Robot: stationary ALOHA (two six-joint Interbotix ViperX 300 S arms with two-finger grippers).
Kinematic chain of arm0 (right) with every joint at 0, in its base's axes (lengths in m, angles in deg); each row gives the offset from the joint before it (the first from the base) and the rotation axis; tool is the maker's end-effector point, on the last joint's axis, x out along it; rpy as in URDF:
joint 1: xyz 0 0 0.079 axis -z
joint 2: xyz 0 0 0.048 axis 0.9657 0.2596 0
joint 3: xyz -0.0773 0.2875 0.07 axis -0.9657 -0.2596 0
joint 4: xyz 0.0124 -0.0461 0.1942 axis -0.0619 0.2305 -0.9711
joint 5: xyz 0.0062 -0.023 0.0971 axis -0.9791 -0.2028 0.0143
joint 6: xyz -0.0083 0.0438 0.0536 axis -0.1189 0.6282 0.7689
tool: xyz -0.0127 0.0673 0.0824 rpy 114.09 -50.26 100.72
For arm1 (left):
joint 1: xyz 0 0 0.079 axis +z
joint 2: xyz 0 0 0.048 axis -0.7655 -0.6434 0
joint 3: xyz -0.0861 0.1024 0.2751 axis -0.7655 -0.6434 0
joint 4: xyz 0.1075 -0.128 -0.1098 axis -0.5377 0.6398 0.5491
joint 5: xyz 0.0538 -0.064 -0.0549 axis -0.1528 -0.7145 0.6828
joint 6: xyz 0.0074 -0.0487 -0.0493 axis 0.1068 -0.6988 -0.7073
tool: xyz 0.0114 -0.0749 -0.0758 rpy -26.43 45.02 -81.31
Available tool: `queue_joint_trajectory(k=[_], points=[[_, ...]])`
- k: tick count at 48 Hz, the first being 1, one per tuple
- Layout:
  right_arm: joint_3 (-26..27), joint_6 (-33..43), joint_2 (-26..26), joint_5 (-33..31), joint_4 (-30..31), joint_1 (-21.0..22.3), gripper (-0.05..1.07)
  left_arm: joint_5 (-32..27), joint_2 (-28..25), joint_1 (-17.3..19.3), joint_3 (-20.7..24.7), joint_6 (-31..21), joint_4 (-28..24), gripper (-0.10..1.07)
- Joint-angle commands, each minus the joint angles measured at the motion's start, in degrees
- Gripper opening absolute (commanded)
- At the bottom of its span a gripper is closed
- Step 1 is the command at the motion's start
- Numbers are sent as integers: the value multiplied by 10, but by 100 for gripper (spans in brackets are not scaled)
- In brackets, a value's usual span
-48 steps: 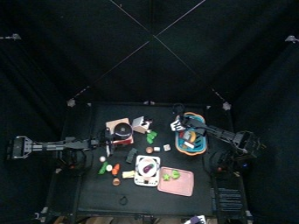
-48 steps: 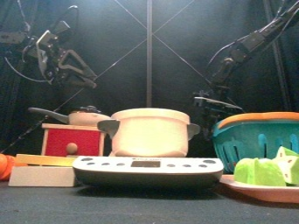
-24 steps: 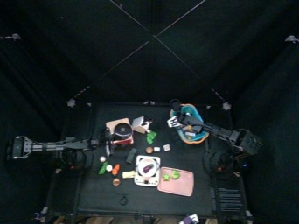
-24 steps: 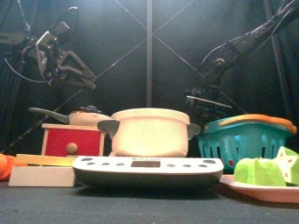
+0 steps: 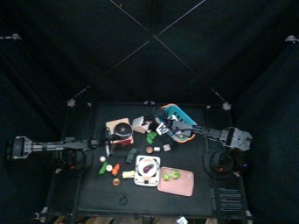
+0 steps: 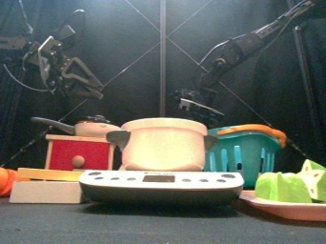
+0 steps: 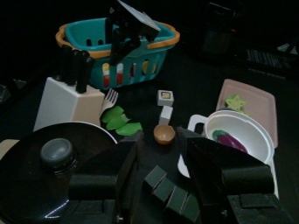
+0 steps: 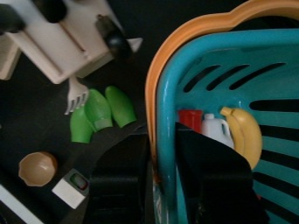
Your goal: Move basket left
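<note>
Nearest the front edge sits the white scale, the pot on top of it. Beyond, my right fingers pinch the rim of the teal basket, which sits right of the worktop's middle. My left fingers hang spread, empty, at the left.

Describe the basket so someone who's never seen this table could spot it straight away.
Look at the black table's far side, where the right arm reaches in. The basket sits there under the right gripper, whose jaws straddle its wall. It is the only teal slatted tub with an orange rim, unlike the white knife block beside it.
</note>
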Motion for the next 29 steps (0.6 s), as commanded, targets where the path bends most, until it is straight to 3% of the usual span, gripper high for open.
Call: queue_joint_trajectory(k=[1,16,29], points=[[3,-3,-13,18,-2,2,58,2,6,3,5,1,0,77],[-7,-1,-9,40,2,-7,61,1,17,16,4,2,-1,77],[-8,1,-9,40,4,-7,84,1,17,25,4,2,-2,77]])
